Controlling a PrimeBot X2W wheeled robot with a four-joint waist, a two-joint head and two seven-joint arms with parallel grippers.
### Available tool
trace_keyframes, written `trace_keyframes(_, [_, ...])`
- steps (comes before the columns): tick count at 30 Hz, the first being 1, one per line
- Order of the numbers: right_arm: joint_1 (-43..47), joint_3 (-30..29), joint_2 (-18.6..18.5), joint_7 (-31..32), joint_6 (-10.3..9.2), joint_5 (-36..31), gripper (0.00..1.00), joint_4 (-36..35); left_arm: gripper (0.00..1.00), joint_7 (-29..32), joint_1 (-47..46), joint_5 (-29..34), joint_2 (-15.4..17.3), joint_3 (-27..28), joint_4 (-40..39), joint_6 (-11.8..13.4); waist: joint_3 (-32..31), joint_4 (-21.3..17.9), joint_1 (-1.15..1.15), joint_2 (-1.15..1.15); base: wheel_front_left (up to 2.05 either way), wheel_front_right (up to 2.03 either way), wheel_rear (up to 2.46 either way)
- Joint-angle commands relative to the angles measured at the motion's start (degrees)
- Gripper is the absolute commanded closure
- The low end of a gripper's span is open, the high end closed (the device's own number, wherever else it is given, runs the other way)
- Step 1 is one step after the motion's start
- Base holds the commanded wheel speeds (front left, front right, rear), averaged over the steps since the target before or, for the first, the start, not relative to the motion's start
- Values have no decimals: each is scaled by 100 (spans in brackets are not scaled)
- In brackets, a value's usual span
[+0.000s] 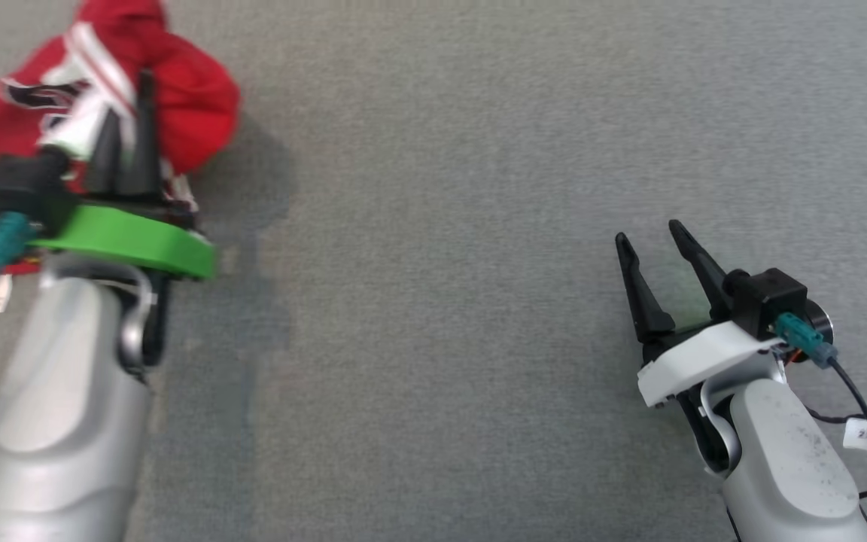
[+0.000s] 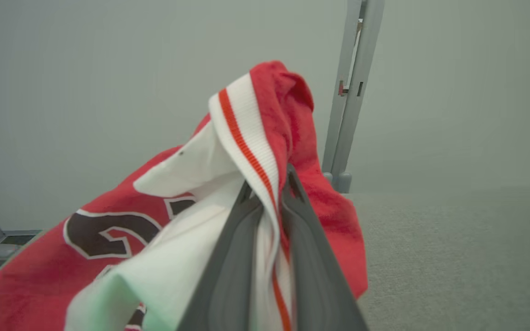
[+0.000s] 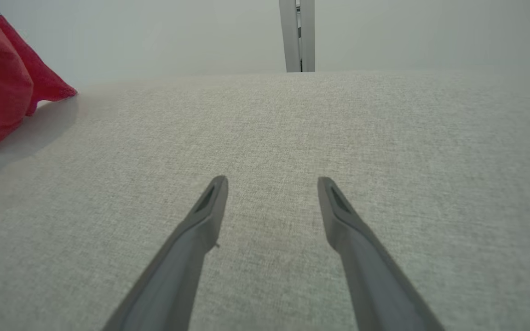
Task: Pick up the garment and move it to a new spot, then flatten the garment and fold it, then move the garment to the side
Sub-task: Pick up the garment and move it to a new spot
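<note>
Pinching with the left gripper (image 1: 129, 98), clamped tight on a white ribbed band (image 2: 246, 133) with an orange-red stripe. Bunched around and beyond it, drawn up into a peak: the garment (image 2: 302, 138), red, with white panels and dark, white-outlined lettering. Spread wide at the right gripper (image 3: 272, 181), over grey cloth surface (image 3: 407, 138); garment well off to its left.

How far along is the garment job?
Done: the left pincer is shut on the red jersey at its striped trim. In hand: the pick-up; the jersey is bunched, not flat. Left: moving, flattening, folding, setting aside. The right pincer is open over the grey surface.
</note>
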Motion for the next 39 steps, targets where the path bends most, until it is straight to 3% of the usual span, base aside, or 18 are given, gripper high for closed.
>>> trace_keyframes(1, [117,0,-25,1,-11,70,0,1,100,-19,72,29,-101,-119,-60,-38,-353,-416,0,0,0,0,0])
trace_keyframes(9, [386,-24,-23,1,-11,143,0,-20,100,-19,110,-70,-811,-1090,122,-81,-610,-1237,0,0,0,0,0])
trace_keyframes(16, [610,-128,-21,1,-11,120,0,-1,100,-19,411,-352,-1086,-1603,338,-79,-730,-1583,0,0,0,0,0])
trace_keyframes(17, [616,-141,-22,1,-11,120,0,5,89,-20,476,-368,-1104,-1624,363,-79,-748,-1587,0,0,0,0,0])
trace_keyframes(18, [626,-157,-20,1,-11,114,0,7,56,-19,564,-396,-1130,-1655,412,-80,-775,-1579,0,0,0,0,0])
trace_keyframes(19, [644,-175,-21,1,-11,108,0,9,0,-20,624,-383,-1141,-1643,450,-80,-794,-1563,0,0,0,0,0])
trace_keyframes(25, [696,-197,-21,1,-11,104,0,-3,0,-18,1087,-122,-1138,-1123,506,-75,-975,-1291,0,0,0,0,0])
trace_keyframes(32, [780,-191,-24,0,-11,116,0,-42,0,-18,1837,459,-1036,-65,235,88,-1290,-870,0,0,0,0,0])
trace_keyframes(39, [987,-144,-23,1,-11,187,0,41,0,-18,2861,946,-1092,733,-79,31,-1616,-641,0,0,0,0,0])
